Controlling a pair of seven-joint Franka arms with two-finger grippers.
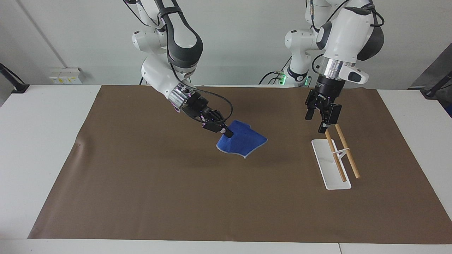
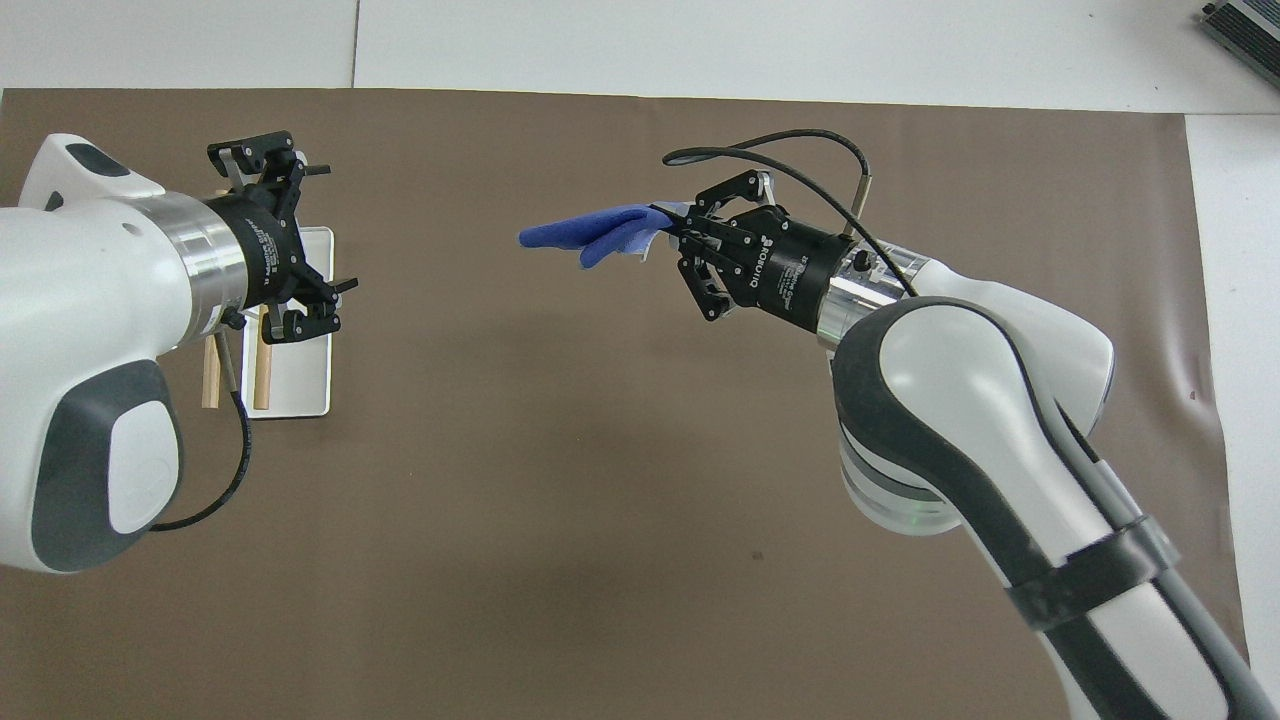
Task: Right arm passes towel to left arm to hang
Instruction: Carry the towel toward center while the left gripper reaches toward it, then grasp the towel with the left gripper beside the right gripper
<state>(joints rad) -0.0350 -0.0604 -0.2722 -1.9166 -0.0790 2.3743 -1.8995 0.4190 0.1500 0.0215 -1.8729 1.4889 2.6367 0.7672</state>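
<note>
My right gripper (image 1: 229, 134) (image 2: 672, 222) is shut on one corner of the blue towel (image 1: 243, 143) (image 2: 590, 230). The towel hangs from that corner in the air over the middle of the brown mat (image 1: 176, 190). My left gripper (image 1: 316, 123) (image 2: 315, 235) stands open and holds nothing. It hovers over the end of the rack away from the robots, apart from the towel. The rack has a white base (image 1: 325, 162) (image 2: 300, 380) that carries two wooden rods (image 1: 348, 155) (image 2: 262, 385). In the overhead view the left wrist hides most of the rods.
The brown mat covers most of the white table (image 1: 35, 141). The rack stands on it toward the left arm's end. A crease in the mat (image 1: 79, 144) shows toward the right arm's end.
</note>
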